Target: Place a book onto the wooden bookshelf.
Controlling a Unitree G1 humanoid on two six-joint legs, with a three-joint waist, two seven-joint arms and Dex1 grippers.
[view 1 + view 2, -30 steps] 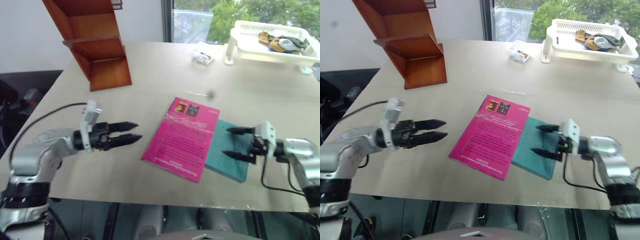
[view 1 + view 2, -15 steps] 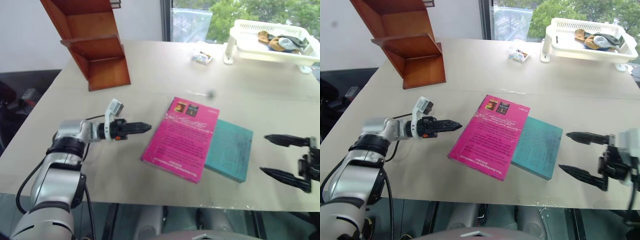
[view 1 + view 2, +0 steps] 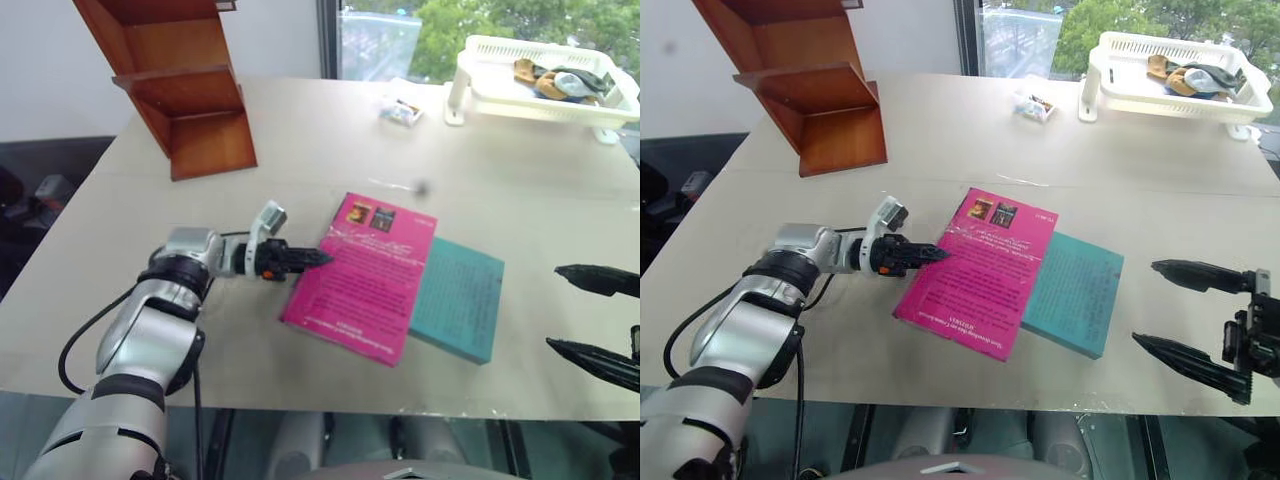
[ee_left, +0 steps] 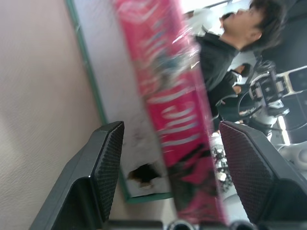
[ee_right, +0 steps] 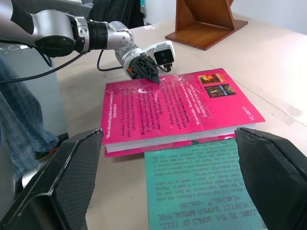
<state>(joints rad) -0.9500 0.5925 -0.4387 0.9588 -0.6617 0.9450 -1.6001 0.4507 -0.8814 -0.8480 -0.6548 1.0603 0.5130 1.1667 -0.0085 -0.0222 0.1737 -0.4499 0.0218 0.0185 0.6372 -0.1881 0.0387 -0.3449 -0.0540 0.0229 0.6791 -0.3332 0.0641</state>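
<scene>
Since a second ago, the left arm has swung in across the beige tabletop point(image 3: 300, 140) so that the left gripper point(image 3: 318, 259) now meets the near left edge of the book, while the right gripper point(image 3: 598, 318) has drawn back from the teal book to the table's right front corner.

Largest to smallest: the tabletop carries everything. At its far left stands the reddish-brown wooden stepped bookshelf point(image 3: 185, 95), with slanted side panels and bare tiers. At the far right sits a white slatted plastic basket point(image 3: 535, 80) holding crumpled cloth. Near the middle front lies the thin bright pink paperback book point(image 3: 365, 275), flat, cover up, with lines of small text and two small dark pictures near its far edge; it lies well apart from the bookshelf. Its right side overlaps a teal-blue book point(image 3: 460, 300) of similar size, which lies flat beneath it.

The left gripper's two black fingers point(image 4: 108, 158) stand moderately apart, and the left wrist view shows the pink book's edge between them, though they have not closed on it. The right gripper's fingers point(image 3: 1185, 272) are spread wide with nothing between them, clear of both books. A small packet point(image 3: 400, 112) rests beside the basket. A person point(image 4: 230, 52) in dark clothing appears beyond the table in the left wrist view.
</scene>
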